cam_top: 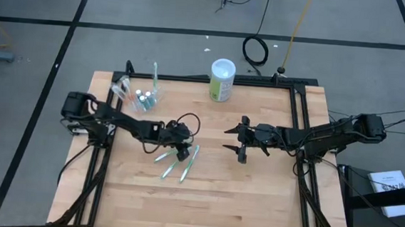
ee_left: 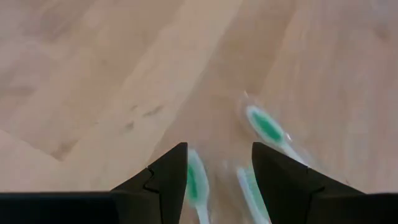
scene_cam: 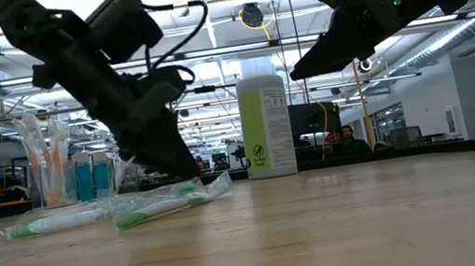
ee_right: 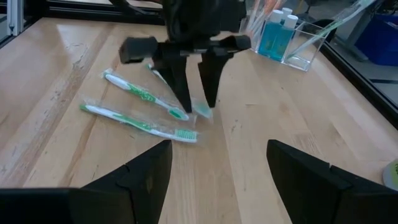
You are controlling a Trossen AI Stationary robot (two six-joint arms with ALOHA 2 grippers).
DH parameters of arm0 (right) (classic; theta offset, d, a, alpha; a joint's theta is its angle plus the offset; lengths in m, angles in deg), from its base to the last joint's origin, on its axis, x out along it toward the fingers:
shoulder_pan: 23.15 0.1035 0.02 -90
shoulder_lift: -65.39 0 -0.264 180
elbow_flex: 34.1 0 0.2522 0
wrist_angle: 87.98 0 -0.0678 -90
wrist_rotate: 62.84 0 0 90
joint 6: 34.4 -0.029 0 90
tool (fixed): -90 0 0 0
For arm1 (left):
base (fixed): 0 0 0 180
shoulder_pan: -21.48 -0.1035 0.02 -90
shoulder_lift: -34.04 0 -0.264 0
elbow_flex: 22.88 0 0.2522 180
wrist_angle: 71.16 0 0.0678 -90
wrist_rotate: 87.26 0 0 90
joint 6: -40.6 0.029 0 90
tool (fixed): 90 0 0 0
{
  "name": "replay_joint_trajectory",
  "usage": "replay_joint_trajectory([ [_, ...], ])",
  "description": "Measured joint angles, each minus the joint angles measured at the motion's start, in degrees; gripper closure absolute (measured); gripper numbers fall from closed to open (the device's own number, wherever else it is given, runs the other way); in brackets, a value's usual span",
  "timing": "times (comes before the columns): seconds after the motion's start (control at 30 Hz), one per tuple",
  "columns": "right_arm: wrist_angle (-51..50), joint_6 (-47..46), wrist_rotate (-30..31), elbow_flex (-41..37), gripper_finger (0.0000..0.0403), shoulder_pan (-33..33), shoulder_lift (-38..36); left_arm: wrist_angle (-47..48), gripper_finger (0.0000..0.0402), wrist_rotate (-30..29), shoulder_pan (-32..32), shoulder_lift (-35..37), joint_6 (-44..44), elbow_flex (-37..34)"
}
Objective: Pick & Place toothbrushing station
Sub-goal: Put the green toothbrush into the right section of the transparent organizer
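The toothbrushing station, a clear holder [cam_top: 141,95] with teal white-capped tubes [ee_right: 273,31] and thin toothbrushes, stands at the table's far left. Three wrapped green-and-white toothbrushes [cam_top: 172,167] lie flat on the wood near the table's middle. My left gripper [ee_right: 198,102] is open and points slanting down over them. Its fingertips are low over the end of one toothbrush [ee_left: 252,193], one on each side; a second toothbrush [ee_left: 196,180] lies beside one finger. My right gripper [cam_top: 229,139] hangs open above the table, right of the toothbrushes, with nothing between its fingers.
A bigger green-and-white canister [cam_top: 222,79] stands upright at the table's far edge, near the middle. Bare wood spreads over the near half of the table [cam_top: 203,206]. Black frame rails run along the table's left and right sides.
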Motion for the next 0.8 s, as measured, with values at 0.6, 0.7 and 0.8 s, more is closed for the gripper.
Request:
replay_joint_trajectory([
  [0.6,-0.4,-0.2,0.0,0.0,0.0149,0.0,0.0,7.5,0.0218,-2.8,-3.0,-0.9,-3.8,0.0],
  [0.7,-0.4,-0.2,0.0,0.0,0.0149,0.0,0.0,6.1,0.0218,-2.8,-3.0,-0.9,-3.5,0.0],
  [0.8,-0.4,-0.2,0.0,0.0,0.0149,0.0,0.0,7.0,0.0218,-2.7,-3.6,-0.9,-4.8,0.0],
])
